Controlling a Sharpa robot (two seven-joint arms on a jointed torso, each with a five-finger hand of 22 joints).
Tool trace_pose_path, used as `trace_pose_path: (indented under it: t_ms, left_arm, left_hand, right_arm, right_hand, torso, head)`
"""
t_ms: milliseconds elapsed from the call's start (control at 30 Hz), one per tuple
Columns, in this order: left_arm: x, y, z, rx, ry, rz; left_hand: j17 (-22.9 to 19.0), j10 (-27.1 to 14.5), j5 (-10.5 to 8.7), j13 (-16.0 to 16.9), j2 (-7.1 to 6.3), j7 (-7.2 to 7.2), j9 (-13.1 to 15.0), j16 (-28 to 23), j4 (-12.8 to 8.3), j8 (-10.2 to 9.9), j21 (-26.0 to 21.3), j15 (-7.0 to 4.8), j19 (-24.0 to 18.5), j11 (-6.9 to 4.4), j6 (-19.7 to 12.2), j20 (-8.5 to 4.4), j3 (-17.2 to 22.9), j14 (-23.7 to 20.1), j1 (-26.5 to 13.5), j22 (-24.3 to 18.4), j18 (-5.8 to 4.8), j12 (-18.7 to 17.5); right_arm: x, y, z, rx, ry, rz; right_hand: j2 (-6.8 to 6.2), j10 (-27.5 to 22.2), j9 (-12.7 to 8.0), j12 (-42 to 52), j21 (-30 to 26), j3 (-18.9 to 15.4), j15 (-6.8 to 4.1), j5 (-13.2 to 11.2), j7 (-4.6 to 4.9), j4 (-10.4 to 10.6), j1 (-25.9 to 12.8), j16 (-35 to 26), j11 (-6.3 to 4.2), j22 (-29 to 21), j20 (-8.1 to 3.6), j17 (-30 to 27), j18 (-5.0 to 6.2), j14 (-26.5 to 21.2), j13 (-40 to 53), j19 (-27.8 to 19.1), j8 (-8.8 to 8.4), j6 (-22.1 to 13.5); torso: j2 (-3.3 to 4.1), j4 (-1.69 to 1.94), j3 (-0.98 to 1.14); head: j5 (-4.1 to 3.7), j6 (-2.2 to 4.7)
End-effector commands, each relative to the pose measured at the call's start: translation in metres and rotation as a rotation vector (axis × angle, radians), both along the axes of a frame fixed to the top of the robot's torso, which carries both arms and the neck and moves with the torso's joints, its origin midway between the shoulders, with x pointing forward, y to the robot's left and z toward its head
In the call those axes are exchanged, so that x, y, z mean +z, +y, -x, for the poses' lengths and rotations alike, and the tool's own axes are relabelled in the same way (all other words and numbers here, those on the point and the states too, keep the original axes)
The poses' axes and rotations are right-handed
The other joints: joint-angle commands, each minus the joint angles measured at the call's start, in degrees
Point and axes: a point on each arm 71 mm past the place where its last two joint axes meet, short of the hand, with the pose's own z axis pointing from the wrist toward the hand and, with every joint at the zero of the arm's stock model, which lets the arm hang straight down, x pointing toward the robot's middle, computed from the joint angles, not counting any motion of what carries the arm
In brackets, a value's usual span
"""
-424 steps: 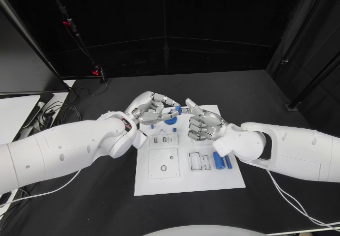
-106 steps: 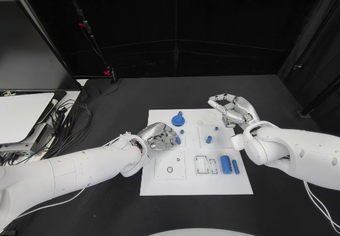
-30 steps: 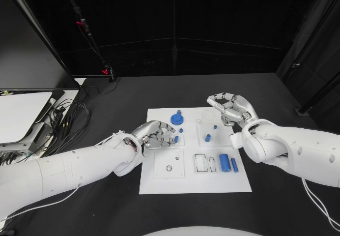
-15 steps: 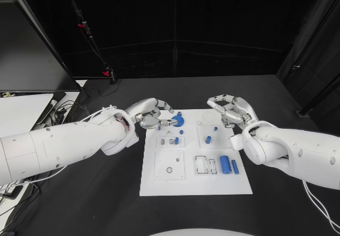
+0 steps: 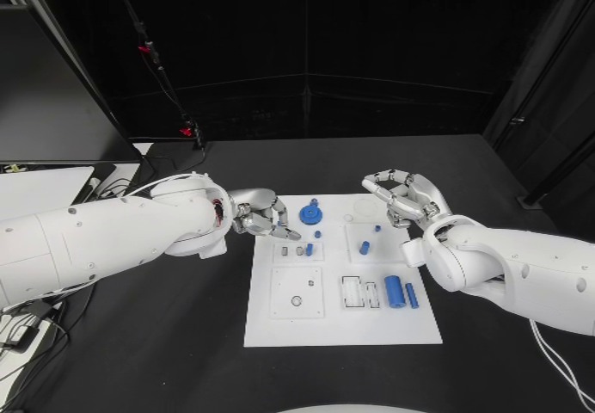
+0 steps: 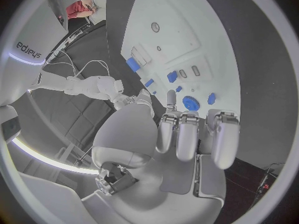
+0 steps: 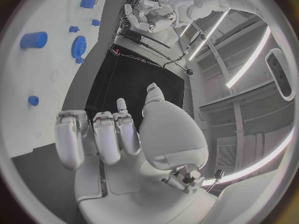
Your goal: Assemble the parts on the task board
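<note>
On the table sits the board, white, with blue parts spread over it. Your left hand hangs at the board's far-left corner, fingers curled in, nothing in them; the left wrist view shows the fingers folded with no part between. It's on the move there, close to the gear and the small pegs beside it. Your right hand is over the far-right corner, fingers apart and bent, empty. The right wrist view confirms no part in its fingers. A short peg stands mid-board, near the right hand. Two cylinders lie loose at the near-right, next to the slots they probably go in, so assembly looks unfinished. Both hands sit far of those cylinders; you'd need to reach back near for them.
</note>
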Motion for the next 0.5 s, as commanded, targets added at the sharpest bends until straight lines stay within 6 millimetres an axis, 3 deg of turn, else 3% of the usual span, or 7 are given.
trace_pose_path:
  t_ms: [33, 200, 300, 400, 500]
  left_arm:
    - [-0.007, -0.002, 0.001, -0.037, 0.080, -0.132]
    - [-0.009, -0.008, -0.001, -0.057, 0.100, -0.157]
    - [-0.010, -0.012, -0.005, -0.060, 0.104, -0.165]
    - [-0.011, -0.014, -0.009, -0.058, 0.107, -0.173]
    - [-0.013, -0.016, -0.010, -0.058, 0.109, -0.177]
  left_hand:
    - [15.09, 5.96, -1.24, 15.08, 1.31, -0.37, 0.78, 0.05, 0.00, 0.50, 0.18, -0.62, 6.07, -0.67, 0.90, -0.53, -0.53, 6.12, -0.27, 15.09, -0.38, 0.20]
    - [15.09, 5.96, -5.24, 15.08, 3.30, -0.87, 1.54, 0.05, -0.02, -0.13, 0.18, -1.16, 6.07, -1.18, 2.20, -1.08, -1.58, 6.12, -0.69, 15.09, -0.38, 0.20]
    - [15.09, 5.96, -5.51, 15.08, 3.65, -1.00, 1.60, 0.05, -0.02, -0.49, 0.18, -1.27, 6.07, -1.28, 2.85, -1.20, -2.00, 6.12, -0.82, 15.09, -0.38, 0.20]
    - [15.09, 5.96, -5.33, 15.08, 4.11, -1.45, 1.32, 0.05, -0.10, -2.28, 0.18, -1.62, 6.07, -1.78, 5.03, -1.51, -3.02, 6.12, -0.21, 15.09, -0.38, 0.20]
    - [15.09, 5.96, -3.67, 15.08, 3.09, -1.63, 1.19, 0.05, -0.12, -3.76, 0.18, -1.79, 6.07, -1.87, 6.38, -1.71, -4.83, 6.12, -1.05, 15.09, -0.38, 0.20]
  right_arm:
    - [0.001, 0.001, 0.000, -0.002, 0.001, -0.001]
    - [0.001, 0.001, 0.000, -0.003, 0.001, -0.001]
    - [0.001, 0.000, 0.000, -0.004, 0.001, 0.000]
    - [0.001, 0.000, 0.000, -0.005, 0.002, 0.000]
    - [0.001, 0.000, 0.000, -0.005, 0.004, 0.000]
  right_hand:
    - [-0.01, 6.07, -0.09, 0.19, 0.17, 0.03, 0.34, 0.12, 2.76, 0.42, 0.49, 0.14, 0.38, 14.26, 0.45, 15.06, 0.17, 5.85, 15.09, 4.25, 0.26, 0.49]
    - [-0.01, 6.07, -0.09, 0.19, 0.17, 0.03, 0.34, 0.12, 2.76, 0.42, 0.49, 0.14, 0.38, 14.26, 0.45, 15.06, 0.17, 5.85, 15.09, 4.25, 0.26, 0.49]
    - [-0.01, 6.07, -0.09, 0.19, 0.17, 0.03, 0.34, 0.12, 2.76, 0.42, 0.49, 0.14, 0.38, 14.26, 0.45, 15.06, 0.17, 5.85, 15.09, 4.25, 0.26, 0.49]
    - [-0.01, 6.07, -0.09, 0.19, 0.17, 0.03, 0.34, 0.12, 2.76, 0.42, 0.49, 0.14, 0.38, 14.26, 0.45, 15.06, 0.17, 5.85, 15.09, 4.25, 0.26, 0.49]
    - [-0.01, 6.07, -0.09, 0.19, 0.17, 0.03, 0.34, 0.12, 2.76, 0.42, 0.49, 0.14, 0.38, 14.26, 0.45, 15.06, 0.17, 5.85, 15.09, 4.25, 0.26, 0.49]
  torso:
    - [0.04, -0.02, -0.04]
    - [0.10, -0.02, -0.05]
    - [0.05, -0.06, -0.04]
    - [0.06, -0.04, -0.05]
    - [0.07, 0.05, -0.01]
  head:
    - [-0.11, 0.12]
    - [-0.13, 0.42]
    - [-0.02, 0.56]
    - [-0.12, 0.94]
    - [-0.13, 1.26]
